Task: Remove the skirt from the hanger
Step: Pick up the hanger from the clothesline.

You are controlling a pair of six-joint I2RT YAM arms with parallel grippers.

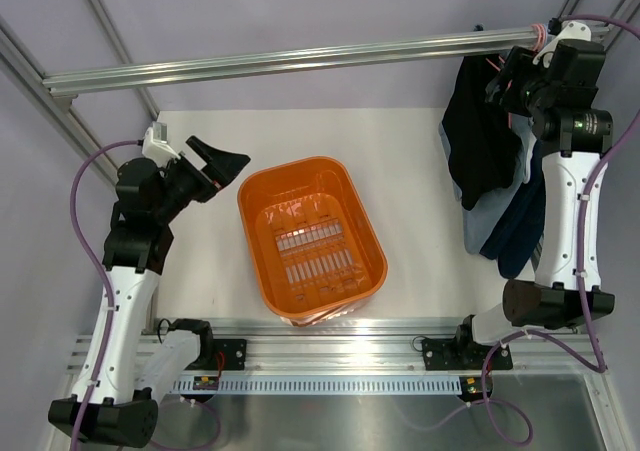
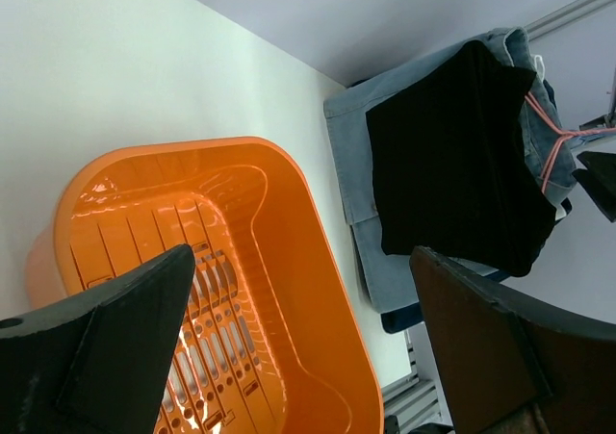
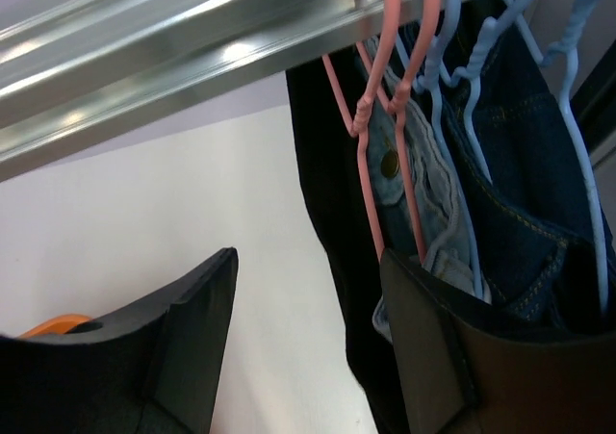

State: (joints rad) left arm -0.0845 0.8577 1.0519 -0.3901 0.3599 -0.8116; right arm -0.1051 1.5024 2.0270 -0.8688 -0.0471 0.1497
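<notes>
The white table takes up most of what I can see, and a long aluminium rail crosses above its far side. An orange basket with a slotted floor sits on the table between the two arms, with nothing in it.

At the right end of the rail hangs a bunch of clothes. A black garment is nearest the basket, dark navy jeans are on the far side by the right arm, and the skirt, pale washed denim, is sandwiched between them. Its waistband sits up near the rail on the pink hanger, whose hook goes over the rail beside some light-blue hangers.

The right hand is raised to the rail with its jaws spread wide and nothing between them. One finger stands just in front of the pink wire, and I cannot tell whether it touches. The left hand hangs over the far-left of the table, well apart from the clothes, also wide open and holding nothing.

By my reckoning the job has hardly begun. The skirt is still on its hanger, the hanger on the rail. Taking hold of the denim and working the waistband free is all left to do.

A small brass button shows on the waistband. Any stamping on it is too small to read, and I see no label or writing elsewhere.
</notes>
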